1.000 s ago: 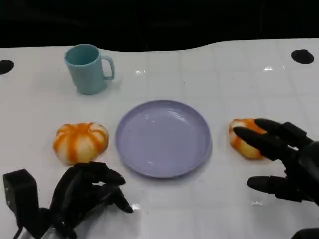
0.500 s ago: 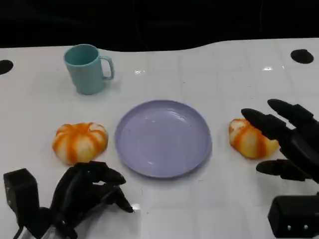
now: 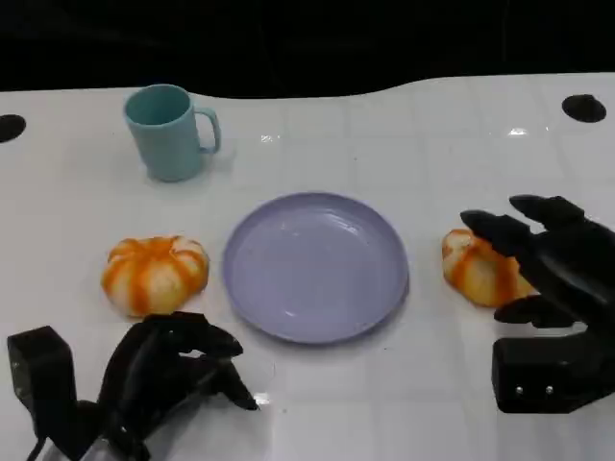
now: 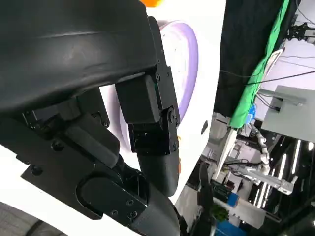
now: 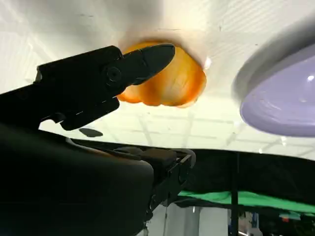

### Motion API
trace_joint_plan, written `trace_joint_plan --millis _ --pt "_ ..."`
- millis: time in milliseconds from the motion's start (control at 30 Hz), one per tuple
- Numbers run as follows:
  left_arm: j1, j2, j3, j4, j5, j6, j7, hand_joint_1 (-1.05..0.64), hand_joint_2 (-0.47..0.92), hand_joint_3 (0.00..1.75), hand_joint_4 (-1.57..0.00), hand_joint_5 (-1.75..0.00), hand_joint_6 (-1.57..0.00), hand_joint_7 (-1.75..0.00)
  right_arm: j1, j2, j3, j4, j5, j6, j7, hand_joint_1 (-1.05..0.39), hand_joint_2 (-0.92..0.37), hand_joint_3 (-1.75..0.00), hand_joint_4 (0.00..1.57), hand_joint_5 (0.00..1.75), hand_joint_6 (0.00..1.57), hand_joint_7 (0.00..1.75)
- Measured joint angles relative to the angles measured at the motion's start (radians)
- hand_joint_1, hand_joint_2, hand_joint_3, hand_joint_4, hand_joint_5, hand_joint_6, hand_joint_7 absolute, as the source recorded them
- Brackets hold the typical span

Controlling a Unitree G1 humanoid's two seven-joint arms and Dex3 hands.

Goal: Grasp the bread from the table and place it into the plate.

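The bread, orange with white stripes, lies on the table right of the lilac plate. My right hand hangs over the bread's right side, fingers spread above it and thumb low beside it, without gripping. In the right wrist view a fingertip lies across the bread, with the plate beside it. A second, rounder striped bread sits left of the plate. My left hand hovers near the table's front edge, fingers curled in, holding nothing. The left wrist view shows its fingers and the plate.
A teal mug stands at the back left, its handle pointing right. Black round marks sit on the white table at the far left and far right. The table's far edge meets a dark background.
My right hand has moved forward and come down, so its wrist block now shows at the lower right and its fingers arch over the bread. The bread, plate and left hand have stayed put.
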Motion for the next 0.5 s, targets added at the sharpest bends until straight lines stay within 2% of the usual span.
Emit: trace_joint_plan --millis 333,500 --pt "0.001 -0.002 0.0 0.0 0.0 -0.01 0.0 -1.05 0.7 0.0 -1.57 -0.62 -1.57 -0.24 -0.115 0.071 0.082 0.231 -0.002 0.037 -0.012 -0.44 -0.8 0.0 0.09 0.2 0.23 0.0" --pt "0.001 -0.003 0.0 0.0 0.0 -0.01 0.0 -1.05 0.7 0.0 -1.57 -0.61 -1.57 -0.24 -0.176 0.104 0.107 0.341 0.002 0.04 -0.031 -0.38 -0.82 -0.01 0.23 0.16 0.31 0.02"
